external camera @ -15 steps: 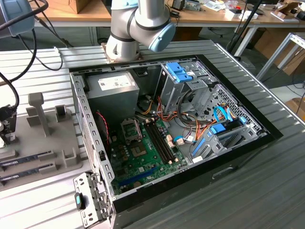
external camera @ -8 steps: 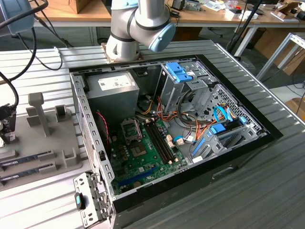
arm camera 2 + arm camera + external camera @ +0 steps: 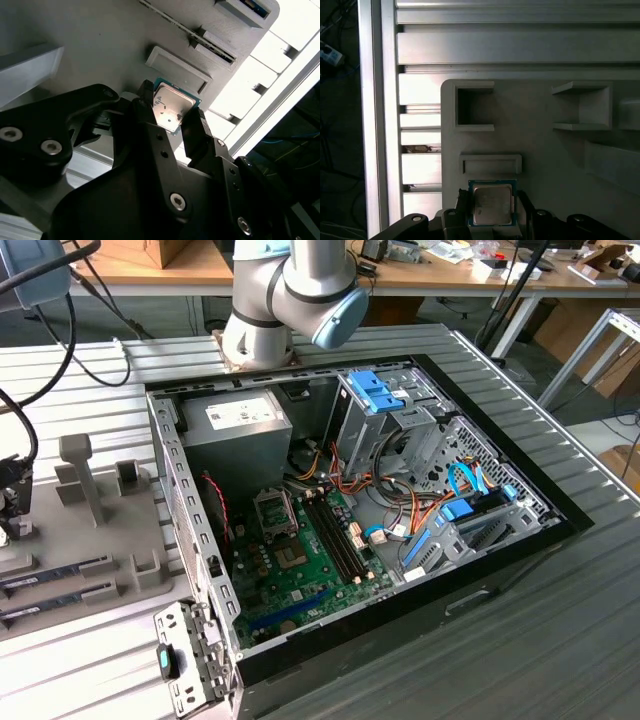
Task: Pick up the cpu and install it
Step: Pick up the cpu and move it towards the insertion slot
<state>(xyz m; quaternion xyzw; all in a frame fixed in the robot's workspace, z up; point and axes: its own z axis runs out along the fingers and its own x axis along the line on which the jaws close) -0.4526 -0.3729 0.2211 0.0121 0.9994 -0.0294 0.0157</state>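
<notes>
Second wrist view shows the cpu [image 3: 172,106] clamped between the gripper [image 3: 171,107] fingers [image 3: 194,131].

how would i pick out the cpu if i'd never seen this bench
Find the grey moulded tray lying on the ribbed aluminium table, beside the open computer case. The cpu lies flat on that tray next to a raised rectangular block, at the black pincer. It is the one silver square with a thin green rim; the tray's shapes around it are plain grey.
</notes>
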